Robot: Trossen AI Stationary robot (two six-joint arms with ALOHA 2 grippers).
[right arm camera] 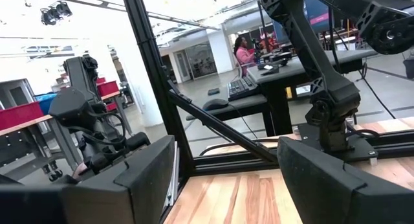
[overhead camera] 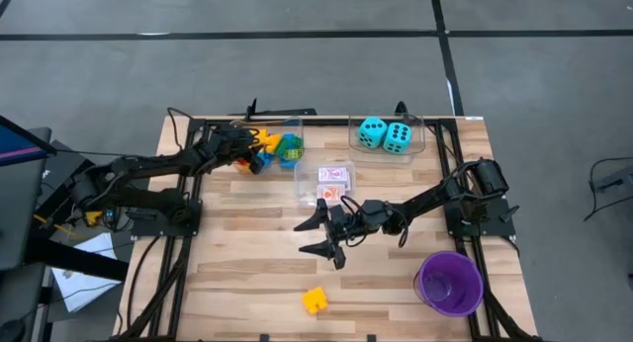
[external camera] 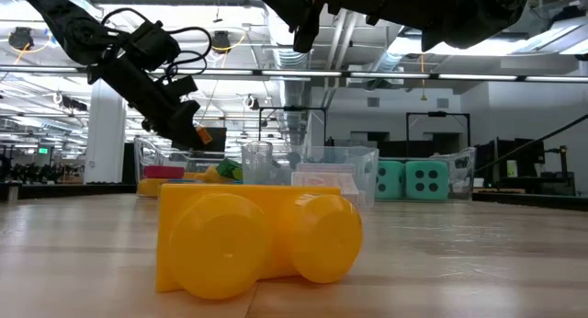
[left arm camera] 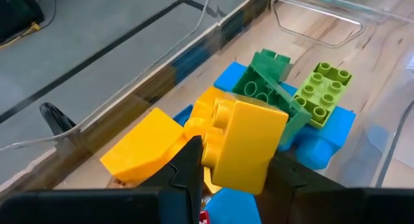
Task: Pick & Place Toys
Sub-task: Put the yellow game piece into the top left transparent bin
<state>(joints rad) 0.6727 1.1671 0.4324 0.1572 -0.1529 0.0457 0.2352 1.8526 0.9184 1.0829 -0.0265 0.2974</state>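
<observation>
A clear bin at the table's far left holds a pile of bricks: green, lime, blue and yellow. My left gripper is over that pile, shut on a yellow brick. Another yellow brick lies loose on the wood near the front edge, large in the low view. My right gripper hangs open over the table's middle, above the wood, with nothing between its fingers. My left gripper pinches the yellow brick by two opposite sides between its two fingers. The fingers slant down toward the table's right side. The brick sits over the pile in the bin; whether its underside touches the bricks below, I cannot tell.
Two turquoise dice sit in a clear bin at the far right. Red-and-white card packs lie in a bin at the middle. A purple cup stands near the front right. Bare wood lies at the front left.
</observation>
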